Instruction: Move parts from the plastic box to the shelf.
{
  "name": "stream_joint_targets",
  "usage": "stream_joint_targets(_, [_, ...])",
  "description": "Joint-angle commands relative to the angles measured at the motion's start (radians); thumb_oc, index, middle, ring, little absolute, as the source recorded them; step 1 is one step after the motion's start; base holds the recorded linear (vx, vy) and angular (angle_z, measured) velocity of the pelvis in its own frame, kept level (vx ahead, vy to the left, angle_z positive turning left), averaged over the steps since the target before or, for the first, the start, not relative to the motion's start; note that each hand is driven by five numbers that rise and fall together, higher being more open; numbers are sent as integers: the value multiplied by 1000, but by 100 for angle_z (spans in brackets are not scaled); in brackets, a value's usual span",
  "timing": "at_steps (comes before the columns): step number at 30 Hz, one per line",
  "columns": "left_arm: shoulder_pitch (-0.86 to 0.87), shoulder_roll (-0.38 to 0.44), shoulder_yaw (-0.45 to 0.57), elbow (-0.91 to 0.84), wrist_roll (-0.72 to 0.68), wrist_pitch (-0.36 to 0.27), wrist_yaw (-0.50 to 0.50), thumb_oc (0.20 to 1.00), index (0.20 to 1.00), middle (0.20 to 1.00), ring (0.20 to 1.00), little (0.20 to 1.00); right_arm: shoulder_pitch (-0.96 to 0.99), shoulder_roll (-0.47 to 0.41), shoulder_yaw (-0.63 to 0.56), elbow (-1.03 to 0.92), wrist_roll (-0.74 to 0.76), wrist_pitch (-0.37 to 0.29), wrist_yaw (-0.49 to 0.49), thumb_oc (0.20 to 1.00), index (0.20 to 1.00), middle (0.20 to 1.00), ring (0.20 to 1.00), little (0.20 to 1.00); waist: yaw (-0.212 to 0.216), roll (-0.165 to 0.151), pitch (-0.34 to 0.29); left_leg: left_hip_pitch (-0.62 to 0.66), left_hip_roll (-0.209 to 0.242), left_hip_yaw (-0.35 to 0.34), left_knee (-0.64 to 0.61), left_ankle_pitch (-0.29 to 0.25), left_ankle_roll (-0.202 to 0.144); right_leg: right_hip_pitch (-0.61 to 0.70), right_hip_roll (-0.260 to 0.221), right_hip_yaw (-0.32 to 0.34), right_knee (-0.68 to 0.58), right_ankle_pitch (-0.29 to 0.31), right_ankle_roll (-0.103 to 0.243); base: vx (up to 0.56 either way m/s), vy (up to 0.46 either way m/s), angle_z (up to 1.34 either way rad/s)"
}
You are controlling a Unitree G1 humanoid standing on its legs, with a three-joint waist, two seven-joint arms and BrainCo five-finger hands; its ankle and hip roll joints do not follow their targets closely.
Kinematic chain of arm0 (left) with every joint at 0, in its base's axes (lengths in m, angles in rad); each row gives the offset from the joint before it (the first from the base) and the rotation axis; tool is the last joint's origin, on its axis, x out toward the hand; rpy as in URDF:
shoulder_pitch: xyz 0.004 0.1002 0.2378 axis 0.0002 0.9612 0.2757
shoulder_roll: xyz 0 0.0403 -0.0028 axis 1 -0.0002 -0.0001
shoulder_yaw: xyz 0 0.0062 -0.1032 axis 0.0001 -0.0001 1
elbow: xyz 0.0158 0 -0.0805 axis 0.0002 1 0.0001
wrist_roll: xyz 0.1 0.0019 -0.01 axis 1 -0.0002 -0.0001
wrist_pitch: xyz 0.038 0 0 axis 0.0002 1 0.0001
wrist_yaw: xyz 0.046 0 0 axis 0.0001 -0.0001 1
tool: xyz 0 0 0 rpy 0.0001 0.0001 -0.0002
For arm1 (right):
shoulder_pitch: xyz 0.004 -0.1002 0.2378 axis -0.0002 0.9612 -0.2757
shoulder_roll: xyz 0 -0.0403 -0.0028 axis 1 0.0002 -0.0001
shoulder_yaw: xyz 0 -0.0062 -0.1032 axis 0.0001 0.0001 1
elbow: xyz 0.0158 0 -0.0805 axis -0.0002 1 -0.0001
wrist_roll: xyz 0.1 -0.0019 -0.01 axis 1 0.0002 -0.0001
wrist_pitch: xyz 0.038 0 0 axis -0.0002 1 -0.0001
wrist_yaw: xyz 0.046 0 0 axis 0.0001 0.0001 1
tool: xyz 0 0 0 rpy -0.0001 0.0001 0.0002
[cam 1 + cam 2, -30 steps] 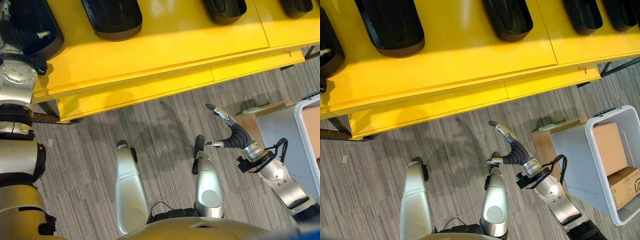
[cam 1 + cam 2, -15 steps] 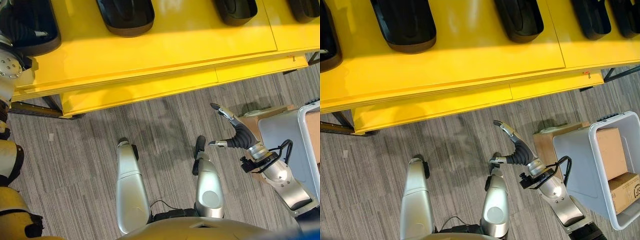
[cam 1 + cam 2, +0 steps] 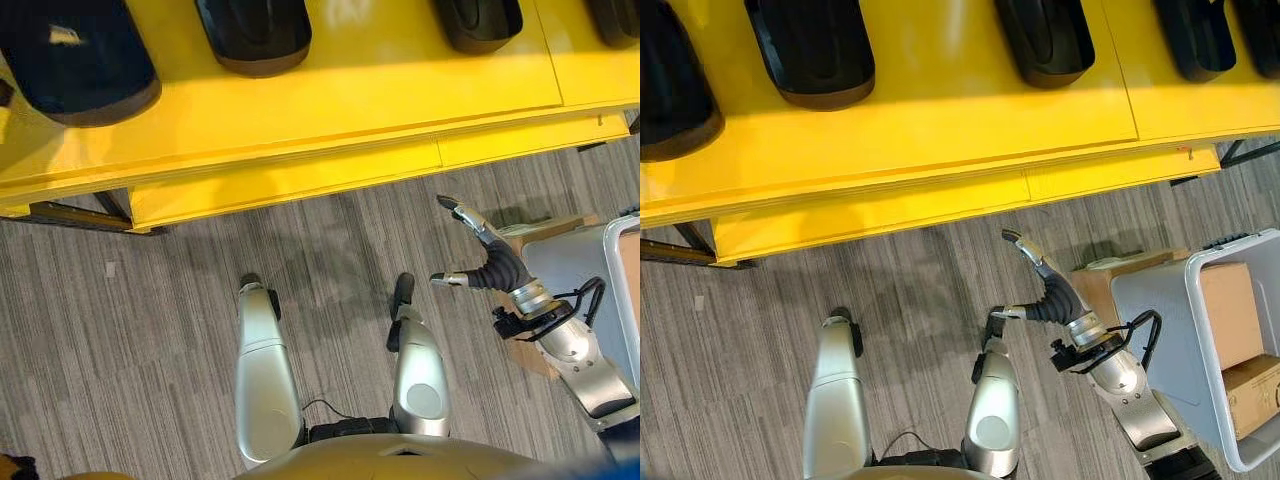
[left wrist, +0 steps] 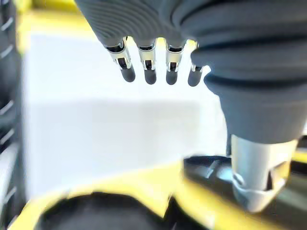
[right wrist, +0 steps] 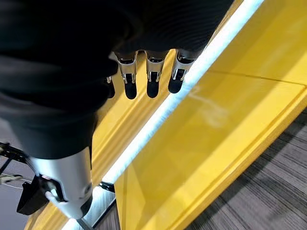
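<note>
The right hand [image 3: 1052, 290] hangs over the striped grey floor [image 3: 150, 330] in front of the yellow shelf [image 3: 330, 100], fingers [image 5: 152, 81] straight and spread from the thumb, holding nothing. Just beside it on the robot's right sits the pale plastic box [image 3: 1160, 320] with brown cardboard boxes [image 3: 1230, 315] inside, and a cardboard piece [image 3: 1102, 275] lies under its near corner. Up on the shelf, black moulded parts [image 3: 812, 50] lie in a row, the two rightmost close together. The left hand [image 4: 201, 38] shows in its wrist view, fingers [image 4: 149, 67] straight and relaxed, empty, above blurred yellow and black shapes.
</note>
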Motion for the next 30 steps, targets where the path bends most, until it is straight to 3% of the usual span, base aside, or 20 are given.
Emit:
stream_joint_targets(1, [38,17,94,-2,55,-11,59,1000,1000,1000,1000,1000,49,-48,-114,-16,1,-52,-9,1000,1000,1000,1000,1000,12,46,-63,56,-53,113,-155,92,61,-23,-62,2,154,-49,50,33,-3,8])
stream_joint_targets(4, [70,80,138,-86,109,-16,68,1000,1000,1000,1000,1000,68,-39,-139,-17,1,-50,4,1000,1000,1000,1000,1000,21,60,-82,75,-57,114,-169,92,59,-5,-71,-3,146,-49,54,3,5,7])
stream_joint_targets(9, [153,108,232,-126,122,-21,63,1000,1000,1000,1000,1000,82,-24,-164,-15,-5,-44,8,1000,1000,1000,1000,1000,33,76,-97,97,-67,114,-183,95,57,19,-78,-7,136,-48,57,13,-3,3])
stream_joint_targets(14, [392,56,489,-223,62,-51,30,1000,1000,1000,1000,1000,97,1,-185,-5,-20,-33,7,1000,1000,1000,1000,1000,58,88,-105,126,-72,115,-203,100,55,41,-84,-11,133,-56,56,1,0,1])
stream_joint_targets(18, [664,-86,737,-340,-73,-106,-20,1000,1000,1000,1000,1000,85,11,-188,-2,-25,-19,5,1000,1000,1000,1000,1000,61,99,-112,168,-78,114,-228,108,54,67,-85,-12,131,-65,49,0,0,0])
stream_joint_targets(21, [805,-204,843,-424,-151,-135,-37,1000,1000,1000,1000,1000,69,21,-177,7,-27,-12,2,1000,1000,1000,1000,1000,53,99,-117,198,-81,113,-246,114,51,92,-84,-17,130,-73,45,0,0,0])
stream_joint_targets(23, [841,-254,866,-460,-173,-139,-47,1000,1000,1000,1000,1000,68,22,-176,5,-28,-12,0,1000,1000,1000,1000,1000,50,97,-121,213,-81,113,-256,118,49,104,-83,-21,130,-78,43,15,-17,2])
stream_joint_targets(29, [959,-551,811,-651,-162,-154,-87,1000,1000,1000,1000,1000,54,55,-159,17,-39,5,-10,1000,1000,1000,1000,1000,50,77,-148,290,-83,105,-311,132,43,168,-72,-45,128,-108,33,45,-39,6])
stream_joint_targets(30, [958,-554,809,-652,-159,-153,-86,1000,1000,1000,1000,1000,54,53,-160,18,-40,5,-10,1000,1000,1000,1000,1000,48,78,-149,289,-86,105,-317,141,44,167,-74,-47,124,-102,32,48,-58,3])
